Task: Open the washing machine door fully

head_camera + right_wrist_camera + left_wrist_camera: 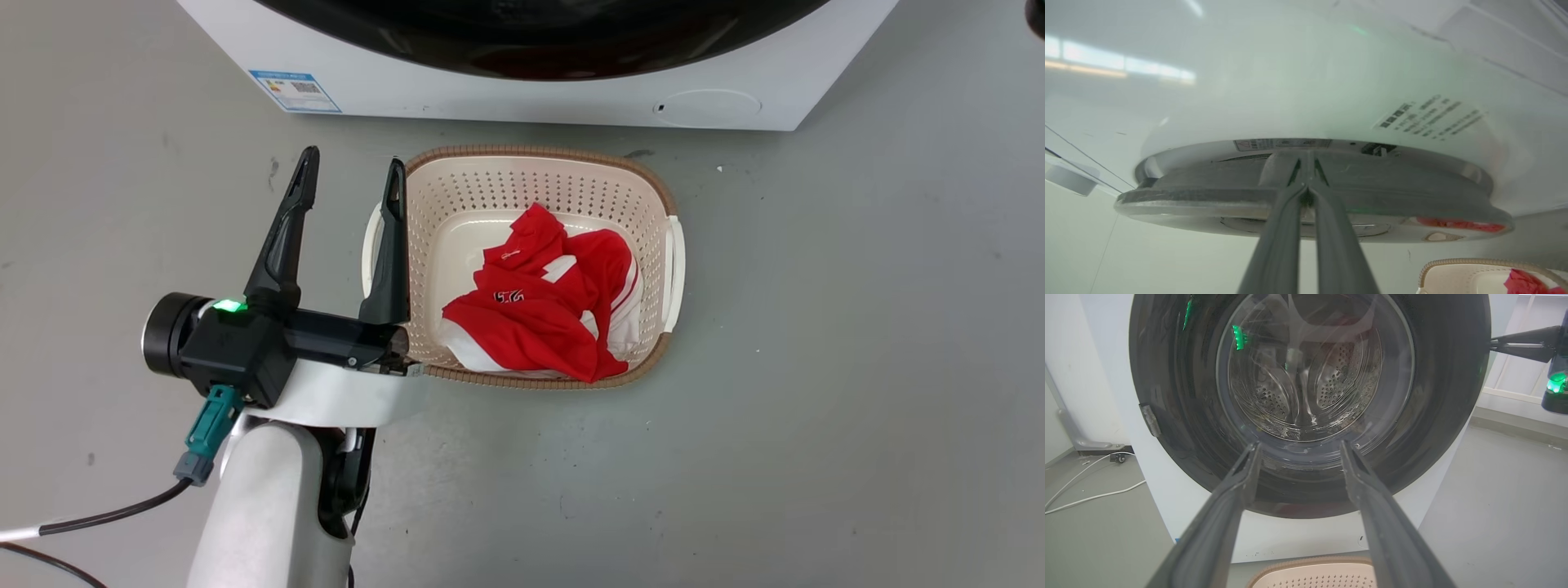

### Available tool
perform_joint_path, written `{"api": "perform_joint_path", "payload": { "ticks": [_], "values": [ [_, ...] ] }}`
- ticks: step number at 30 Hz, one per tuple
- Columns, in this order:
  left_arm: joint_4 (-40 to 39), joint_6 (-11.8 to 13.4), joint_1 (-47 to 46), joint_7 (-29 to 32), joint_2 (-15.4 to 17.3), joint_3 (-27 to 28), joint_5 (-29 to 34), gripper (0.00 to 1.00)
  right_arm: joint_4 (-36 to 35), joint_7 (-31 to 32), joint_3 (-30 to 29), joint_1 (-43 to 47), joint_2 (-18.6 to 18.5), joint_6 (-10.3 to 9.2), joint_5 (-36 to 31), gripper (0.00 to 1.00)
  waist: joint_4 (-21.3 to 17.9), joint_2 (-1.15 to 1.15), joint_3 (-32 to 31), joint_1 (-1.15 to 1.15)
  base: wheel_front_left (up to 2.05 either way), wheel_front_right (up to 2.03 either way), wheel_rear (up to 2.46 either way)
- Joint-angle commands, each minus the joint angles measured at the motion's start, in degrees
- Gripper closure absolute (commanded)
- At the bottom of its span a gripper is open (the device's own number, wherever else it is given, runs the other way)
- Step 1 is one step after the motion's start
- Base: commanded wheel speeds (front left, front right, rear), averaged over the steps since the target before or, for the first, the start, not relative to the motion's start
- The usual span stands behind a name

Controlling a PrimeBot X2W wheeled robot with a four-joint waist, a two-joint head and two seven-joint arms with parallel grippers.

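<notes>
Fingers of the left gripper (353, 161) stand wide apart, empty, beside the perforated beige basket (490, 192) of crumpled red cloth (555, 318). Beyond, the glossy round washing machine door (1180, 416) fronts the white washing machine (571, 98); the right gripper (1306, 190), pinched together, touches its rim.

Smooth grey concrete floor (816, 367), scuffed and dark-marked in places, evenly lit. On it stands a beige perforated plastic laundry basket with a brown woven rim (490, 188), holding a crumpled red-and-white garment (547, 318). Left of the basket and further back, thin white cables (1086, 499) trail across the floor near a plain white wall (1081, 375). Right of the basket and further back, a white ledge (1506, 395) runs low along the wall.
</notes>
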Motion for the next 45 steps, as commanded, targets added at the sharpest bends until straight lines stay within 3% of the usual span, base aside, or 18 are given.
{"api": "perform_joint_path", "payload": {
  "ticks": [1, 10, 17, 31, 45],
  "values": [
    [-0.3, -0.1, -1.0, -0.1, 0.0, -0.2, -0.3, 0.0, 0.9, -0.1, 0.9, -1.4, 0.0, 0.0, -1.1, 1.0, 0.4, 0.0, 0.5, -0.01, 0.0, 0.0, 0.0],
    [-1.0, -0.1, -2.5, -0.1, 0.0, -0.7, -0.3, 0.0, 4.5, 2.8, 3.4, -6.1, 0.7, 0.0, -1.7, 1.0, 1.1, 0.0, 3.3, -0.01, 0.0, 0.0, 0.0],
    [-1.0, 0.1, -2.9, -0.1, -0.1, -1.0, -0.3, 0.0, 3.3, 7.5, 3.6, -6.3, 0.6, 0.0, 0.2, 1.0, 1.2, 0.0, 4.2, -0.01, 0.0, 0.0, 0.0],
    [-0.3, 0.0, -3.2, -0.1, 0.0, -1.3, -1.1, 0.0, -0.8, 18.0, 4.5, -1.2, -0.1, 0.0, 4.9, 1.0, 0.1, 0.0, 3.3, -0.01, 0.0, 0.0, 0.0],
    [1.3, -0.3, -0.9, -0.1, -0.1, -0.7, -0.4, 0.0, -10.5, 23.7, 6.6, 9.2, -0.6, 0.0, 9.4, 1.0, -1.9, 0.0, -1.0, -0.01, 0.0, 0.0, 0.0]
  ]
}}
